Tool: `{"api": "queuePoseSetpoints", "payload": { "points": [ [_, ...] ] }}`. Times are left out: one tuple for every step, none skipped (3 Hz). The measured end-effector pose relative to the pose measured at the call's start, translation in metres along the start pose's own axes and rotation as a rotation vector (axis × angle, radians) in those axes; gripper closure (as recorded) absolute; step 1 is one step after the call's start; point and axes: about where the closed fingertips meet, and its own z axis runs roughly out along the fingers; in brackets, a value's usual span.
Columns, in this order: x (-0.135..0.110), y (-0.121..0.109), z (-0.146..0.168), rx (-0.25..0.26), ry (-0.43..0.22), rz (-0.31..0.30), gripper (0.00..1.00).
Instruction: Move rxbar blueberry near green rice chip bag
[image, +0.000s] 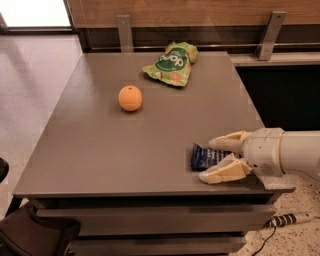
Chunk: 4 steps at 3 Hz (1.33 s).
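The rxbar blueberry, a dark navy-blue flat bar, lies on the grey table near its front right edge. My gripper reaches in from the right. Its cream fingers sit on either side of the bar and are closing on its two long edges. The bar still rests on the table top. The green rice chip bag lies at the far middle of the table, well apart from the bar and the gripper.
A round orange fruit sits left of centre on the table. A wooden wall with metal brackets runs behind the table. A power strip lies on the floor at the lower right.
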Motion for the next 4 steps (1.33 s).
{"api": "queuePoseSetpoints", "payload": {
  "points": [
    [-0.0027,-0.0004,-0.0017,0.000,0.000,0.000,1.00],
    [-0.0028,-0.0004,-0.0017,0.000,0.000,0.000,1.00],
    [-0.0028,-0.0004,-0.0017,0.000,0.000,0.000,1.00],
    [-0.0028,-0.0004,-0.0017,0.000,0.000,0.000,1.00]
  ]
}}
